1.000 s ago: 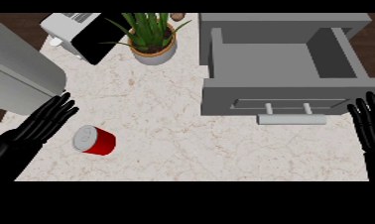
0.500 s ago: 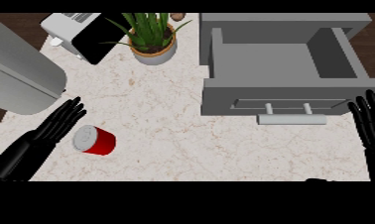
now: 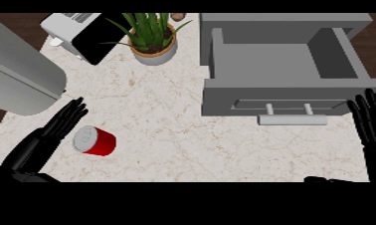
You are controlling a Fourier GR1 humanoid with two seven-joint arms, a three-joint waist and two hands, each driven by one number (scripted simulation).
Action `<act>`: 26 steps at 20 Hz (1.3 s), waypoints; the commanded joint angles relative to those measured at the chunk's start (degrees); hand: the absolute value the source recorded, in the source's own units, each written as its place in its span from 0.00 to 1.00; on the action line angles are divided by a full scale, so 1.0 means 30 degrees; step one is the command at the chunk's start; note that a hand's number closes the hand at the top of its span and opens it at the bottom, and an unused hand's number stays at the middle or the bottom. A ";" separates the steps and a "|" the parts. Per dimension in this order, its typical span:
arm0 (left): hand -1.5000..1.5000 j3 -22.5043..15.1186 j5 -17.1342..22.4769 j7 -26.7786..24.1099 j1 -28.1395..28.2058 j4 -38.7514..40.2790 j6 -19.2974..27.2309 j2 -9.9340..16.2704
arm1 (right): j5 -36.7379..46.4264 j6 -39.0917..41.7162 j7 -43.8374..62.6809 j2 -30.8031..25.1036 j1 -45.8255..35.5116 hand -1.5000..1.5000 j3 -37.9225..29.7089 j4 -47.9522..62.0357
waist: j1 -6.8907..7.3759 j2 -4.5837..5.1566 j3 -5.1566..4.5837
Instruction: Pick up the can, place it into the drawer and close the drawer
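The robot's left hand (image 3: 51, 132), fingers straight and grasping nothing, lies just beside the red can (image 3: 94, 141) standing upright on the marble worktop (image 3: 169, 119), while the open right hand (image 3: 365, 119) rests near the open, waiting drawer (image 3: 283, 67).

Two black, slender-fingered hands (image 3: 44, 137)

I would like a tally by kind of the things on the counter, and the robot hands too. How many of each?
Can: 1
Potted plant: 1
Toaster: 1
Open drawer: 1
Robot hand: 2, the left robot hand beside the can and the right robot hand at the right edge
Large grey rounded appliance: 1
Small brown object: 1
Total: 8
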 commanded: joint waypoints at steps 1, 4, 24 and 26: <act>0.00 -0.0111 -0.1348 -0.1909 -0.0092 0.1627 0.0304 0.0130 | -0.0419 -0.0123 0.2392 0.0183 0.0632 0.00 0.0222 -0.2838 | -0.0036 -0.0009 -0.0006; 0.00 0.0352 -0.1815 -0.3559 0.0218 0.2913 -0.0255 0.1107 | -0.0580 0.0353 0.0582 0.0252 0.0566 0.00 -0.0422 -0.0731 | -0.0002 -0.0004 0.0000; 0.00 -0.0661 -0.2952 -0.7069 -0.2699 1.0518 0.1436 0.2177 | 0.0940 0.0205 0.0496 0.1165 0.0199 0.00 0.0339 -0.1136 | 0.0020 -0.0006 0.0004; 0.00 -0.0832 -0.3229 -0.7101 -0.4040 1.1989 0.1903 0.2070 | -0.0761 0.0996 0.0700 0.0129 0.0107 0.00 -0.1305 -0.0889 | -0.0066 0.0004 0.0000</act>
